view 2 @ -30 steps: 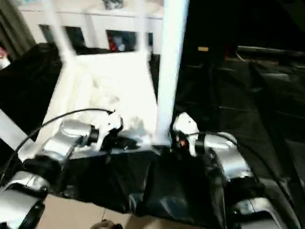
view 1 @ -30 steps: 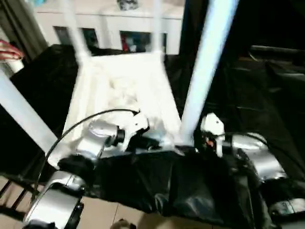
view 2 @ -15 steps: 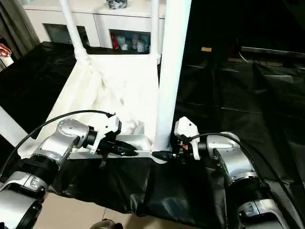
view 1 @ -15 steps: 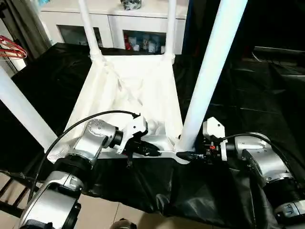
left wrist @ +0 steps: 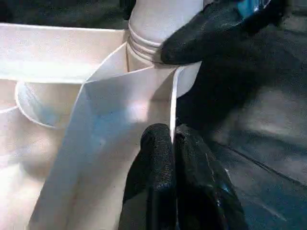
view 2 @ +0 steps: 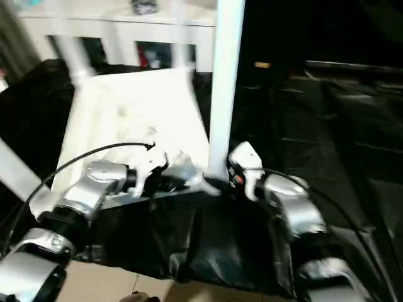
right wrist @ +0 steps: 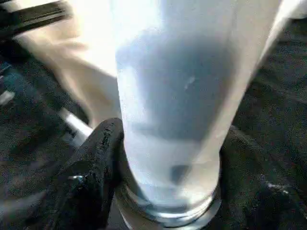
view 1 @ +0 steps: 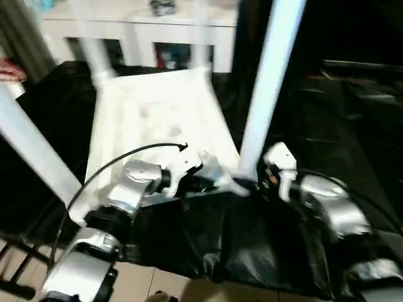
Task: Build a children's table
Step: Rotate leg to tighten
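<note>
The white table top [view 1: 157, 119] lies upside down on a black-covered surface, with its legs pointing up. My left gripper [view 1: 208, 184] is shut on the top's near rim [left wrist: 144, 81], just beside the near right corner socket. Its two black fingers [left wrist: 156, 158] pinch the thin rim wall. My right gripper [view 1: 249, 184] is shut around the base of the near right leg [view 1: 267, 82], with black fingers [right wrist: 91, 177] on either side of the tube. The near left leg [view 1: 31, 148] and a far leg [view 1: 94, 60] stand in their sockets.
A white cabinet with glass doors [view 1: 157, 38] stands behind the table. Black sheeting [view 1: 327, 113] covers the surface to the right and hangs over its near edge. Tiled floor [view 1: 164, 283] lies below, and a dark rack [view 1: 19, 264] sits at the lower left.
The whole picture sways and blurs as the head moves. Both grippers keep their hold at the near right corner, which now sits slightly higher in the picture.
</note>
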